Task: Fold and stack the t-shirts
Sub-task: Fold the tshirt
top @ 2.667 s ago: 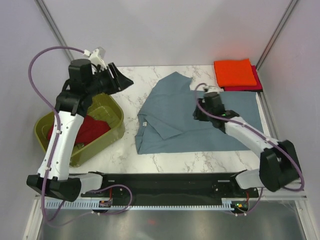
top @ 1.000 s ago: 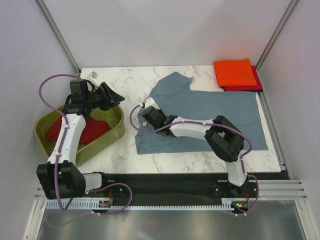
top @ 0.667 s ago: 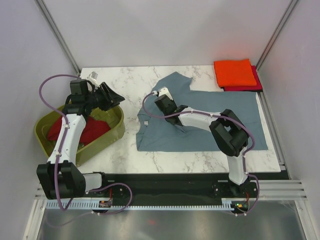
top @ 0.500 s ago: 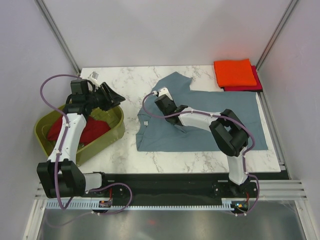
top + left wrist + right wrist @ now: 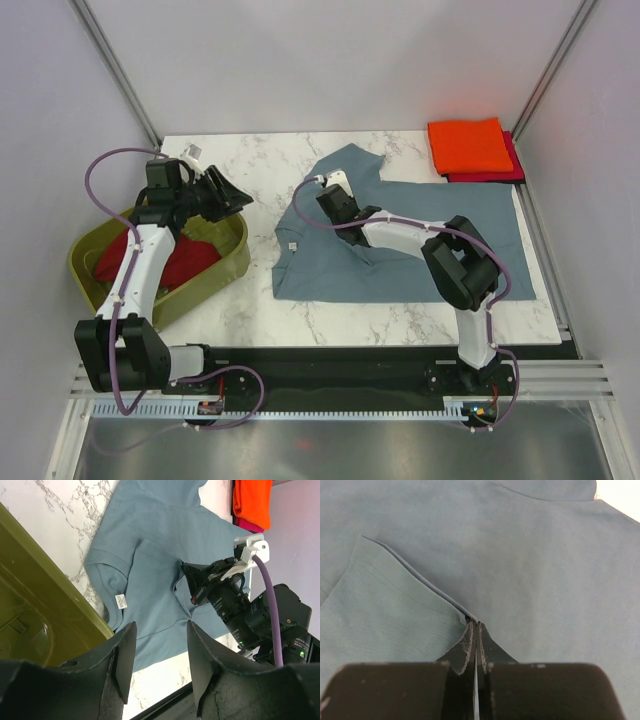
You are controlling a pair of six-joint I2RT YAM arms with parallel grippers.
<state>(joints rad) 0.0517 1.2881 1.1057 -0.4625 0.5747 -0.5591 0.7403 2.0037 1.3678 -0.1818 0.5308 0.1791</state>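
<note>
The slate blue-grey t-shirt (image 5: 410,255) lies spread on the marble table, also in the left wrist view (image 5: 165,535). My right gripper (image 5: 326,203) is shut on the edge of a sleeve flap folded over the shirt body; the pinch shows in the right wrist view (image 5: 475,624). My left gripper (image 5: 238,200) hangs open and empty over the far corner of the tub (image 5: 161,630). The orange t-shirt (image 5: 465,145) lies folded on the magenta-red one (image 5: 508,170) at the back right. The dark red t-shirt (image 5: 185,255) lies crumpled in the tub.
The olive-green plastic tub (image 5: 222,272) stands at the left, overhanging the table edge. Its wall fills the left of the left wrist view (image 5: 45,595). Metal frame posts stand at both back corners. Bare marble lies between tub and shirt.
My right gripper has moved from the shirt's left edge up and to the right, drawing the sleeve flap inward over the body. My left arm has barely shifted above the tub.
</note>
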